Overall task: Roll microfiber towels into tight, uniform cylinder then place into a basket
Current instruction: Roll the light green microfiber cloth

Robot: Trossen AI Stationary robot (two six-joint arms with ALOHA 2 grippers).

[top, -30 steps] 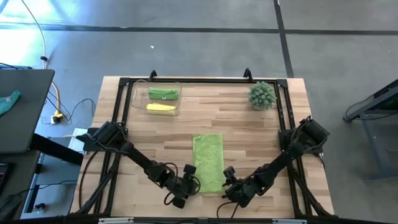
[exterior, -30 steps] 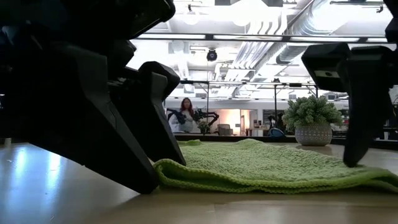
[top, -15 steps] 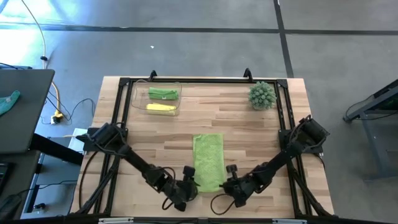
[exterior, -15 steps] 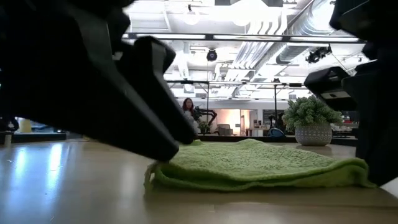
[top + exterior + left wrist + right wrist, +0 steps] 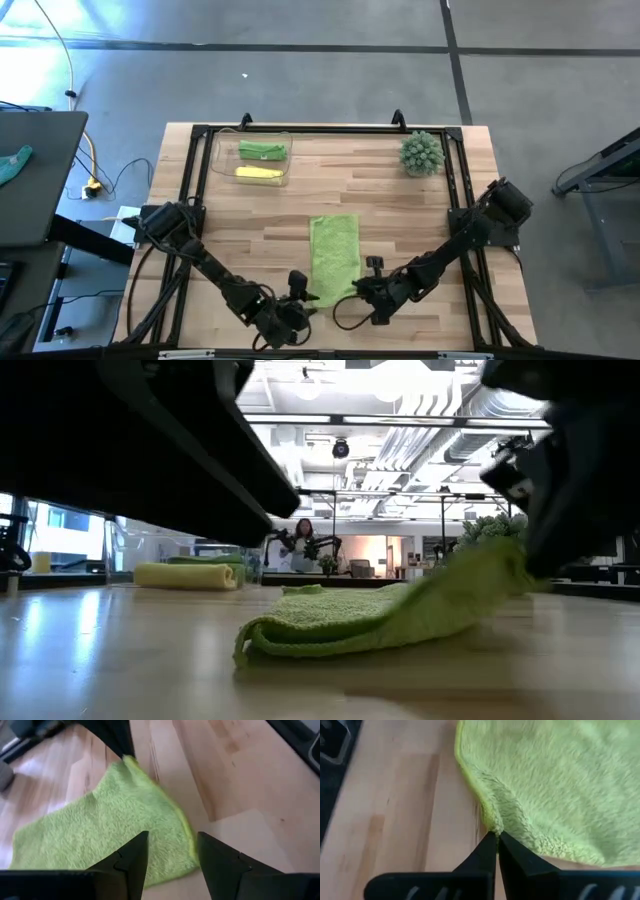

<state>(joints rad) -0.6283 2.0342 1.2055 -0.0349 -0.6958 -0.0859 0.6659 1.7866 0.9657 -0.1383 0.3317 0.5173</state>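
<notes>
Right hand (image 5: 496,836): clenching green towel (image 5: 335,257) corner.
Left hand (image 5: 170,851): hovering released.
Basket (image 5: 222,160): holding two rolls; third remaining.

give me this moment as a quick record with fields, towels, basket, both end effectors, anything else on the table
flat towel: light green towel lying near the table's front edge, one near corner lifted off the wood
right end effector: right end effector shut on the light green towel, pinching its edge at that raised corner
left end effector: left end effector open, over the towel's other near corner, not gripping it
basket: clear basket at the back left of the table
in the basket: green roll and yellow roll, side by side
other: spiky plant at the back right
</notes>
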